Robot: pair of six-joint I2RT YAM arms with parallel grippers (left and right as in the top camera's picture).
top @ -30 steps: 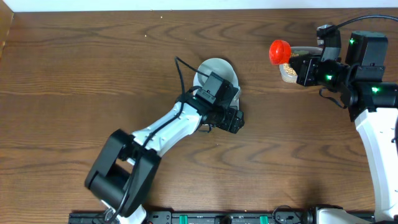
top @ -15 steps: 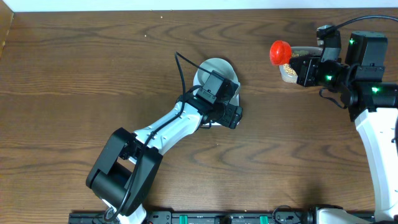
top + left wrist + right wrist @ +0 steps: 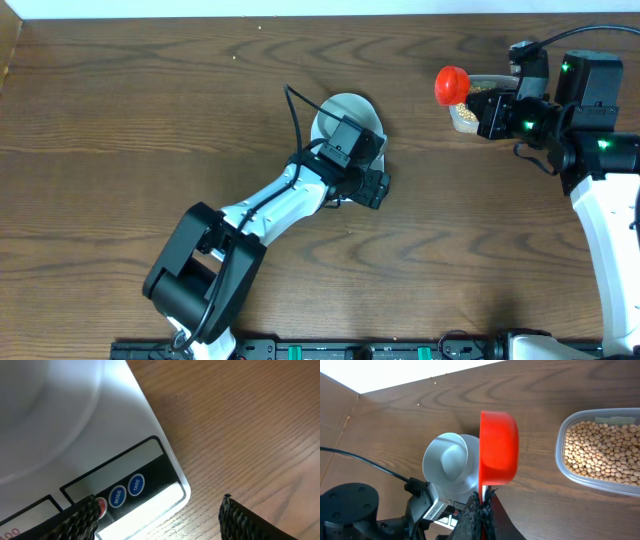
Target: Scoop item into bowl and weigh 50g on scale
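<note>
The pale blue-grey bowl (image 3: 343,113) sits on the white scale (image 3: 131,420), most of which is hidden under my left arm in the overhead view. My left gripper (image 3: 374,187) is open, and its fingers (image 3: 160,522) straddle the front corner of the scale's dark panel with the MODE and TARE buttons. My right gripper (image 3: 487,108) is shut on the handle of the red scoop (image 3: 451,84). It holds the scoop cup tilted on edge (image 3: 499,447) beside the clear tub of tan beans (image 3: 602,450). The bowl (image 3: 449,461) looks empty.
The clear plastic tub (image 3: 466,112) stands at the back right under the scoop. A black cable (image 3: 292,118) arcs off my left wrist by the bowl. The table's back edge (image 3: 300,14) meets a white wall.
My left gripper has shifted slightly toward the back, closer over the scale's button panel. The right arm and the scoop have hardly moved.
</note>
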